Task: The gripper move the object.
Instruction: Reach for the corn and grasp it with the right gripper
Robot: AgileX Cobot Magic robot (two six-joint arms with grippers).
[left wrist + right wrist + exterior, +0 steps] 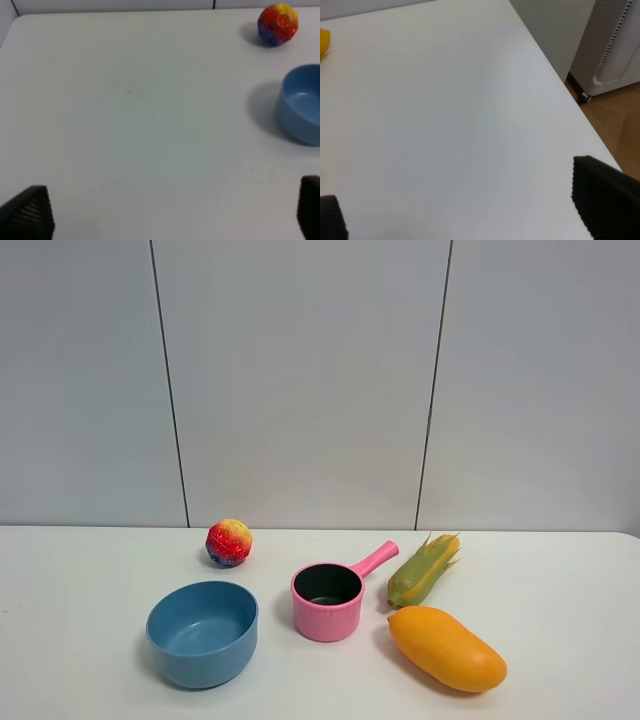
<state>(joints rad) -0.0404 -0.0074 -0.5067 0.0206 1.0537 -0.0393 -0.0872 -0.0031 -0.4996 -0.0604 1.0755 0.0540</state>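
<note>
The toy corn cob (422, 570), with a green husk and yellow leafy tips, lies on the white table (560, 580) just right of the pink pot's handle and behind the mango. Its yellow tip shows at the upper left edge of the right wrist view; it isn't in the left wrist view. Neither gripper shows in the exterior high view. In the left wrist view my left gripper (167, 215) is open and empty over bare table, its dark fingertips (27, 212) far apart. In the right wrist view my right gripper (465, 210) is open and empty over bare table near the table's right edge.
A pink pot (328, 600) stands mid-table, with a blue bowl (202, 632) to its left and a red-yellow ball (229, 542) behind that. An orange mango (446, 648) lies in front of the corn. Off the table's right edge are wooden floor (615, 125) and a white appliance (615, 45).
</note>
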